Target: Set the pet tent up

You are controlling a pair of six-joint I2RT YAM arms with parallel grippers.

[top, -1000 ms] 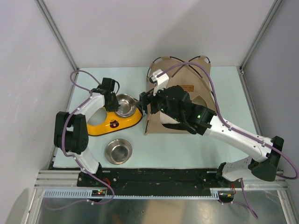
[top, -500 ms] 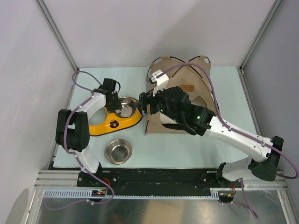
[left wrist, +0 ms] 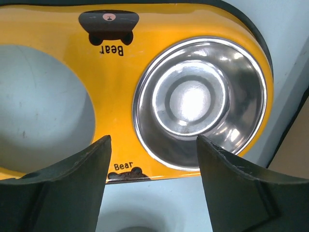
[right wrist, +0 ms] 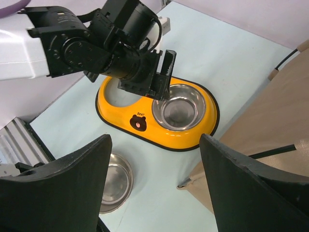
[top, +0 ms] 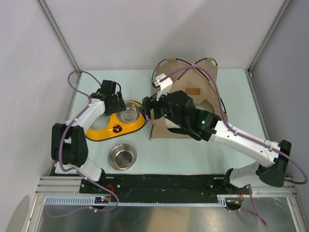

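Observation:
The pet tent [top: 193,79] stands upright at the back right of the table, tan fabric with a brown label patch [top: 193,91] and thin black poles. My right arm covers its lower part. My right gripper [top: 148,107] hovers open at the tent's left edge and holds nothing. In the right wrist view the tan fabric [right wrist: 282,111] and a black pole [right wrist: 270,152] show at the right. My left gripper [top: 117,102] stands open above the back edge of the yellow feeder [top: 108,126], holding nothing. In the left wrist view my left gripper [left wrist: 153,145] frames the bowl's rim.
A steel bowl [left wrist: 198,101] sits in the feeder's right hole, and the left hole [left wrist: 43,106] shows the table. Another steel bowl [top: 122,156] lies loose near the front edge. White walls and metal posts enclose the table on three sides.
My left gripper has opened and drawn back from the bowl in the feeder, with its arm swinging left. The right arm has hardly moved.

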